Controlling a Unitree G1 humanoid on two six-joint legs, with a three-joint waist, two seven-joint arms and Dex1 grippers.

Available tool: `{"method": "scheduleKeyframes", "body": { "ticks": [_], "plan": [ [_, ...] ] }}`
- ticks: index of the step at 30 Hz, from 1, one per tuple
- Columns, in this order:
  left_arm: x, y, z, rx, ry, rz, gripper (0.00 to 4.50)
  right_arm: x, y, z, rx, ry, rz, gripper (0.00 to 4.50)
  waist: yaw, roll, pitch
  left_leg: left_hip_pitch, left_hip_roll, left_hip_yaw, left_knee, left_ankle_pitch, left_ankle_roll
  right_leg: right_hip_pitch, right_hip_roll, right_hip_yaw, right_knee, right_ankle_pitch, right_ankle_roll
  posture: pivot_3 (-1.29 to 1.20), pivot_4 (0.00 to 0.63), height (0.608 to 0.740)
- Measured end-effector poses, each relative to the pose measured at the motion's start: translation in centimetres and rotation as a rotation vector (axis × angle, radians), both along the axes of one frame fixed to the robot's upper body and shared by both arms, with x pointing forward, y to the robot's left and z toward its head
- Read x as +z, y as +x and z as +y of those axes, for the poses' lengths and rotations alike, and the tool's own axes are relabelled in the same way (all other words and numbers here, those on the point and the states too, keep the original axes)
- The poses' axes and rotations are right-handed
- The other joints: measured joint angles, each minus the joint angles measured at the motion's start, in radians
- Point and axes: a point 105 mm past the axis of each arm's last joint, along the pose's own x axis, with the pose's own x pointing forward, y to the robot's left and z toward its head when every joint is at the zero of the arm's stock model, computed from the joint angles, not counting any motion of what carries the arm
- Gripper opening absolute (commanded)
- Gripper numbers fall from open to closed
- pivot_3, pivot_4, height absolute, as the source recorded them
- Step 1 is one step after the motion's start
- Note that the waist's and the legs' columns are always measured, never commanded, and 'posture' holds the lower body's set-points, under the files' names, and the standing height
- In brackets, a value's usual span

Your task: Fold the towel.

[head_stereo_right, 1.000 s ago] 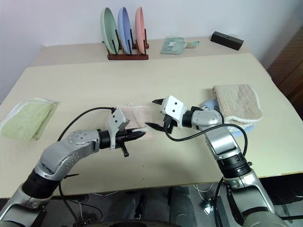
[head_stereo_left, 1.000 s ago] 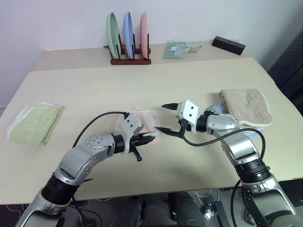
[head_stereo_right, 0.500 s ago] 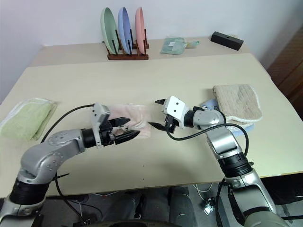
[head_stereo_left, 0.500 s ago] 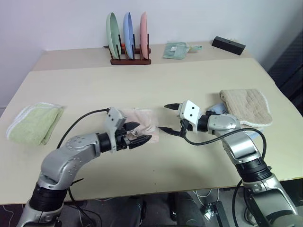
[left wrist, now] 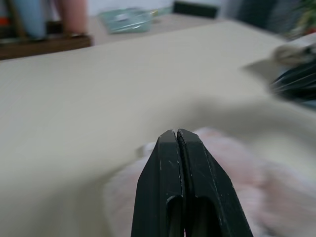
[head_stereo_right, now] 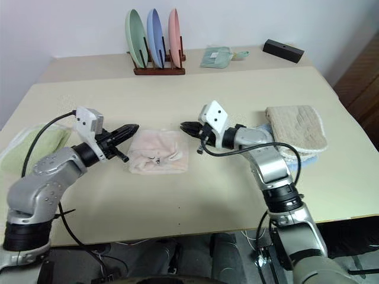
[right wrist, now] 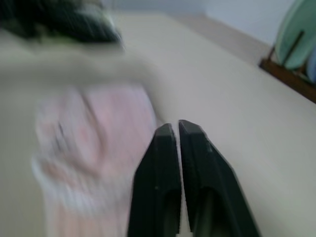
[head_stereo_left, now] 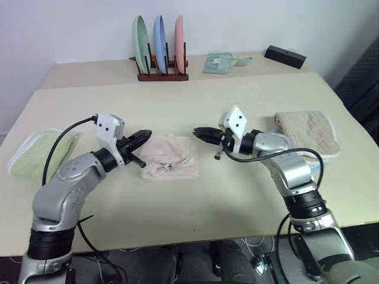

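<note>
Left eye view: we see the pink towel [head_stereo_left: 170,157] lying bunched in a rough folded heap near the middle of the table [head_stereo_left: 237,94], small dark mark on its front part, w/ nothing gripping it. Left gripper [head_stereo_left: 144,135] sits just off the towel's left edge, raised above the table, fingers pinched together & empty; left wrist view confirms the two black fingers [left wrist: 168,168] pressed flat against each other, towel blurry beyond them. Right gripper [head_stereo_left: 198,132] hovers just off the towel's upper-right corner, pointing toward the left one, jaws clenched too, holding nothing; right wrist view shows only a hairline seam between its fingers [right wrist: 197,163]. Elsewhere: green towel [head_stereo_left: 41,152] at the table's left edge, beige towel [head_stereo_left: 308,131] on the right, plate rack [head_stereo_left: 161,47] w/ three plates at the back, black box [head_stereo_left: 286,56] back right.
</note>
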Motion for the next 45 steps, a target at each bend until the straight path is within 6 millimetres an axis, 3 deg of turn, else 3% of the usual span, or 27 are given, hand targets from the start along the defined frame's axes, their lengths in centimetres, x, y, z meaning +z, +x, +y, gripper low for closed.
{"method": "scheduleKeyframes", "body": {
  "ticks": [4,8,10,14,18,20,22,25,28,32,38,44,45],
  "plan": [
    [-2.4,0.2,-0.4,0.013,0.062,0.033,0.0,-1.5,-0.6,2.6,0.035,-0.017,0.039,0.05,-0.001,0.0,0.0,0.0,0.0,0.0,0.0,0.0,0.0,0.0,0.0,0.0,0.0,0.0,0.0,0.0,0.15,0.735],
    [-6.0,-0.4,-0.8,0.016,0.109,0.105,0.0,-7.0,-0.4,3.6,-0.019,-0.086,0.177,0.05,0.0,0.0,-0.001,-0.001,0.0,0.0,0.0,0.0,0.0,-0.001,0.0,0.0,0.001,0.0,0.0,0.0,0.15,0.735],
    [-6.9,-0.3,-0.5,0.036,0.114,0.116,0.0,-9.2,-0.2,3.3,-0.055,-0.128,0.213,0.05,0.001,0.0,-0.001,0.0,-0.001,0.0,0.0,0.0,0.0,0.0,0.0,0.0,0.001,0.0,0.0,0.0,0.15,0.735],
    [-7.6,-0.1,-0.5,0.055,0.108,0.101,0.0,-9.7,0.3,2.9,-0.07,-0.164,0.148,0.05,0.001,0.0,-0.005,0.003,-0.001,0.0,0.0,0.0,0.0,0.002,0.0,0.0,0.001,0.0,0.0,0.0,0.15,0.735],
    [-7.7,-0.3,-0.5,0.062,0.1,0.085,0.0,-9.4,0.3,2.3,-0.063,-0.171,0.118,0.05,0.0,0.0,-0.007,0.003,-0.001,0.0,0.001,0.0,0.0,0.002,0.0,0.0,0.001,0.0,0.0,0.0,0.15,0.735],
    [-7.7,-0.6,-0.3,0.066,0.089,0.083,0.0,-8.9,0.3,1.7,-0.056,-0.163,0.123,0.55,0.001,0.0,-0.007,0.001,-0.001,0.0,0.001,0.0,0.0,0.001,0.0,0.0,0.001,0.0,0.0,0.0,0.15,0.735],
    [-7.4,-0.8,0.5,0.093,0.064,0.079,0.0,-7.8,0.2,0.4,-0.051,-0.14,0.134,1.36,0.0,0.0,-0.007,0.001,0.0,0.0,0.001,0.0,0.0,0.001,0.0,0.0,0.001,0.0,0.0,0.0,0.15,0.735],
    [-6.5,-0.9,2.6,0.17,-0.046,0.114,0.9,-5.6,0.1,-1.0,-0.057,-0.101,0.117,2.9,-0.002,0.0,-0.007,0.001,0.0,0.0,0.0,0.0,0.0,0.0,0.0,0.0,0.001,0.0,0.0,0.0,0.15,0.735],
    [-5.7,-1.4,3.9,0.206,-0.143,0.165,2.41,-3.9,-0.5,-1.2,-0.039,-0.084,0.08,4.44,-0.005,0.0,-0.007,0.001,0.001,0.0,0.0,0.0,0.0,0.0,0.0,0.0,0.001,0.0,0.0,0.0,0.15,0.735],
    [-6.7,-2.8,3.3,0.194,-0.238,0.308,4.44,-2.9,-1.3,-1.2,-0.004,-0.093,0.044,4.5,-0.001,0.0,-0.007,0.001,0.0,0.0,0.0,0.0,0.0,0.0,0.0,0.0,0.001,0.0,0.0,0.0,0.15,0.735],
    [-6.9,-3.9,1.5,0.16,-0.472,0.474,4.44,-1.7,-2.4,-0.9,0.057,-0.09,0.014,4.5,0.001,-0.001,-0.007,0.001,0.0,0.0,0.001,0.0,0.0,0.001,0.0,0.0,0.001,0.0,0.0,0.0,0.15,0.735],
    [-6.7,-3.1,-1.7,0.122,-0.603,0.556,4.44,-1.4,-3.0,-0.6,0.092,-0.092,0.003,4.5,0.004,-0.002,-0.007,0.001,0.0,-0.001,0.002,0.0,0.0,0.002,0.0,-0.001,0.0,0.0,0.0,0.0,0.15,0.735],
    [-6.7,-3.0,-1.9,0.122,-0.605,0.561,4.21,-1.3,-3.1,-0.6,0.098,-0.094,0.0,4.5,0.003,-0.002,-0.007,0.001,0.0,0.0,0.001,0.0,0.0,0.002,0.0,-0.001,0.0,0.0,0.0,0.0,0.15,0.735]
  ]
}}
